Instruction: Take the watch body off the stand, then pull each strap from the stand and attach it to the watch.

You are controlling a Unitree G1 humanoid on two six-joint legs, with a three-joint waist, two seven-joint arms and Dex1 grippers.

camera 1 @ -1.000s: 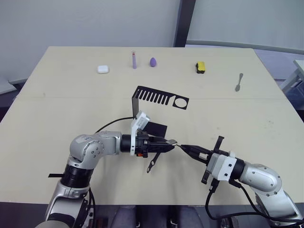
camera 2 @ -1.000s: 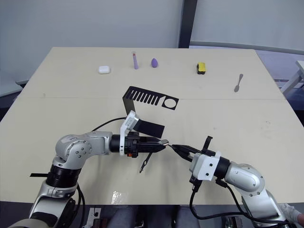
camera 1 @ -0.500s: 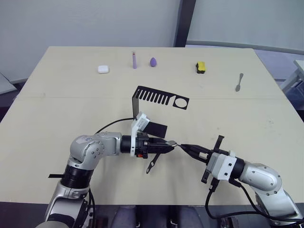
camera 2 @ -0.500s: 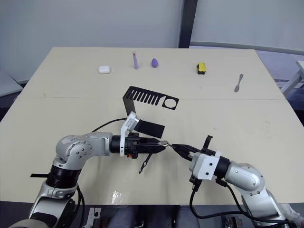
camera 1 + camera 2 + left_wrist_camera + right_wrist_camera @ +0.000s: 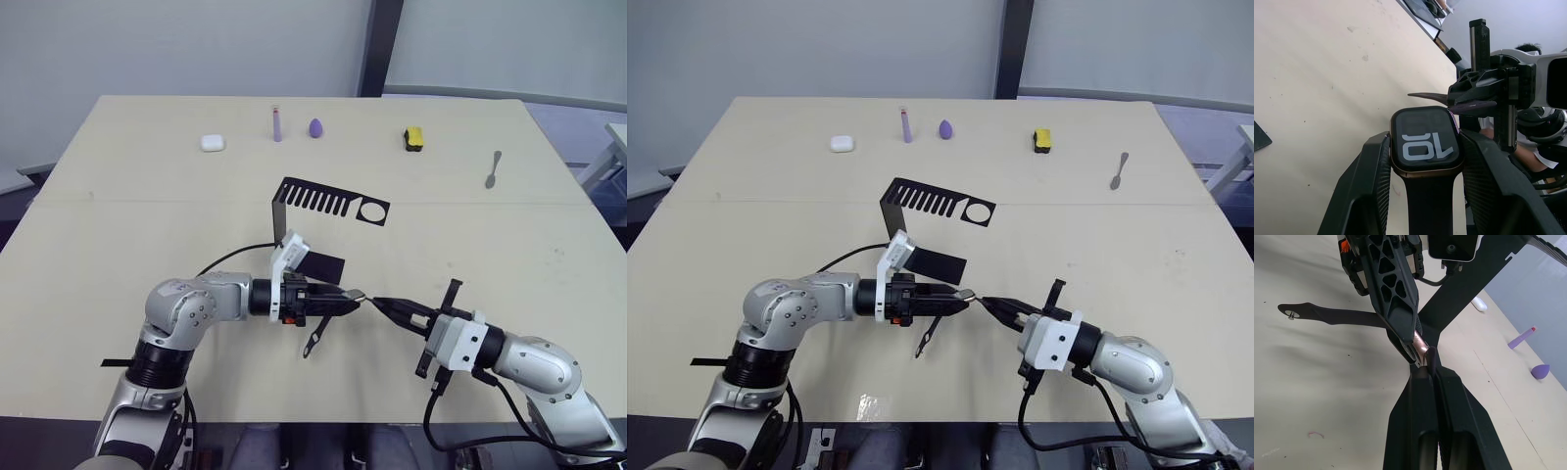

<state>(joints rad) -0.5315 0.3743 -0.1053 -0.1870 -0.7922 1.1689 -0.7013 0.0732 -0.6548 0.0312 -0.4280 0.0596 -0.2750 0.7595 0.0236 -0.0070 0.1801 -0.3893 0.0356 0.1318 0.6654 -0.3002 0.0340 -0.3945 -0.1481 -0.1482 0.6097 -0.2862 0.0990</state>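
The left hand (image 5: 345, 296) is clamped on the watch body (image 5: 1425, 139), low on the counter (image 5: 147, 215) at about 6 o'clock from the stand (image 5: 323, 208). One strap (image 5: 315, 333) already hangs from the case, drooping toward the counter. The right hand (image 5: 384, 305) pinches the second strap (image 5: 1431, 359) flat between closed fingers, its end just meeting the case edge.

The risk, as I judge it, is misalignment: if the strap end meets the slot tilted, it could jam or buckle, since the band is soft and bends easily. Pushing hard could also slide the smooth, pale gold rim out of the left hand's grip.

The case is a rounded square with a glossy black face and white digits. The straps are matte, dark and rubbery-looking. The stand is thin black sheet metal with comb slots and a round hole.
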